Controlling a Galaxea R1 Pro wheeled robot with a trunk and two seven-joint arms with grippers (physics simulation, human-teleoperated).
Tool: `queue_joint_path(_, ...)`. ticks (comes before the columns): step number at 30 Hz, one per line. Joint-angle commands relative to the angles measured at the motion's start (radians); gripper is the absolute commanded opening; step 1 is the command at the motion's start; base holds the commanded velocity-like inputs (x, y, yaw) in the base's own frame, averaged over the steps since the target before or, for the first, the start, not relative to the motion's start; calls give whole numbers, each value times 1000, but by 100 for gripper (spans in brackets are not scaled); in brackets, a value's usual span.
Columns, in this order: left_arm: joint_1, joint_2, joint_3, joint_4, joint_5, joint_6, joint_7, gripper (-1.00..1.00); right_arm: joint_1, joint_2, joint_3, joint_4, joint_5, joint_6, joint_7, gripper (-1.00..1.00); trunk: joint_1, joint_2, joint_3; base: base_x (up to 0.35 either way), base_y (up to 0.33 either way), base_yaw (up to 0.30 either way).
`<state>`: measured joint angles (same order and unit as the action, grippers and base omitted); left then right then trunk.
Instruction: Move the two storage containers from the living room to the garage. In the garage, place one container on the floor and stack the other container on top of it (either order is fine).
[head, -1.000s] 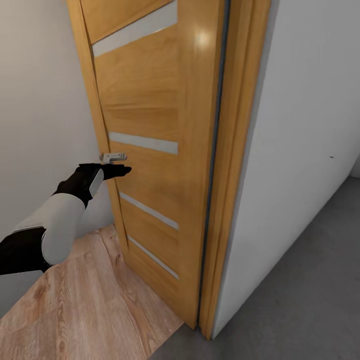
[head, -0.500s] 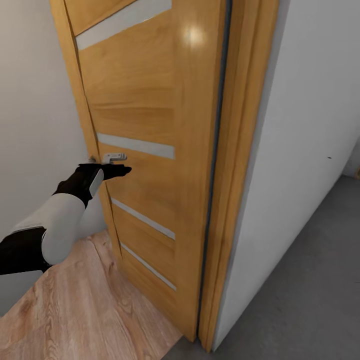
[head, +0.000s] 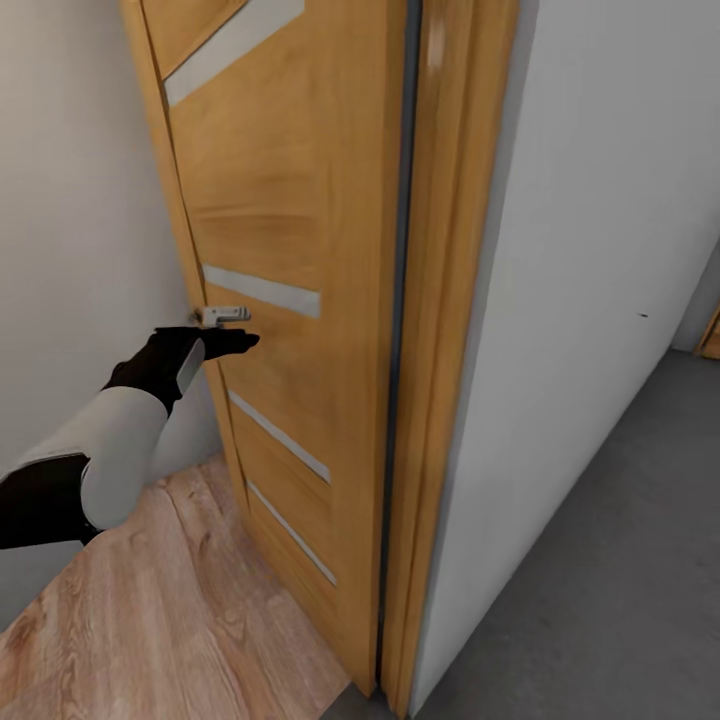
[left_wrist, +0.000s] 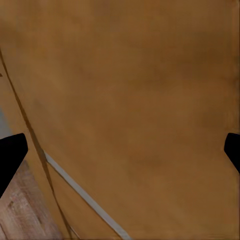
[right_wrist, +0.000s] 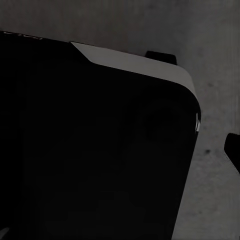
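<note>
Left gripper (head: 232, 343) is reaching toward the wooden door (head: 300, 230), its black fingertips standing wide apart at the two edges of the left wrist view (left_wrist: 120, 150) with nothing between them, and the door's face lying close ahead of them. Going from largest to smallest: the pale wall (head: 590, 250) is occupying the right of the head view, with the door frame (head: 445, 350) along its near edge; the door, standing ajar, is carrying pale horizontal strips; the light wood plank floor (head: 150, 610) is meeting the dark grey concrete floor (head: 620, 620) at the threshold; the small metal handle (head: 224, 315) is sitting just above the gripper. The two storage containers are not appearing at this doorway, so their place cannot be told. The right gripper's fingertip (right_wrist: 232, 147) is showing beside a dark body with grey floor behind, and whether it is spread or closed cannot be told.

Judged risks: the spread fingers may be sliding off the smooth panel instead of pushing it, the fingertips may be catching under the handle, and the base may be clipping the frame if the door is swinging back.
</note>
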<state>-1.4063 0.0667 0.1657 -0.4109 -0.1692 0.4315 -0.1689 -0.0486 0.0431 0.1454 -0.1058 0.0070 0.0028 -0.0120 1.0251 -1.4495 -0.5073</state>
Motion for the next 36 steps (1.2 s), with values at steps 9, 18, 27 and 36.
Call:
queue_joint_path(9,0,-6,9,-3,20,7,-14,100,0,0,5,0,1,0,-1,100,0,-1,-1,-181,-1,-1)
queue_joint_path(18,0,-4,9,-3,20,7,-14,100,0,0,5,0,1,0,-2,100,0,-1,-1,-195,0,0)
queue_joint_path(27,0,-4,9,-3,21,7,-14,100,0,0,5,0,1,0,-2,100,0,-1,-1,-102,0,3)
queue_joint_path(36,0,-5,9,-3,21,7,-12,100,0,1,5,0,2,0,-2,100,0,-1,-10,-9,0,96)
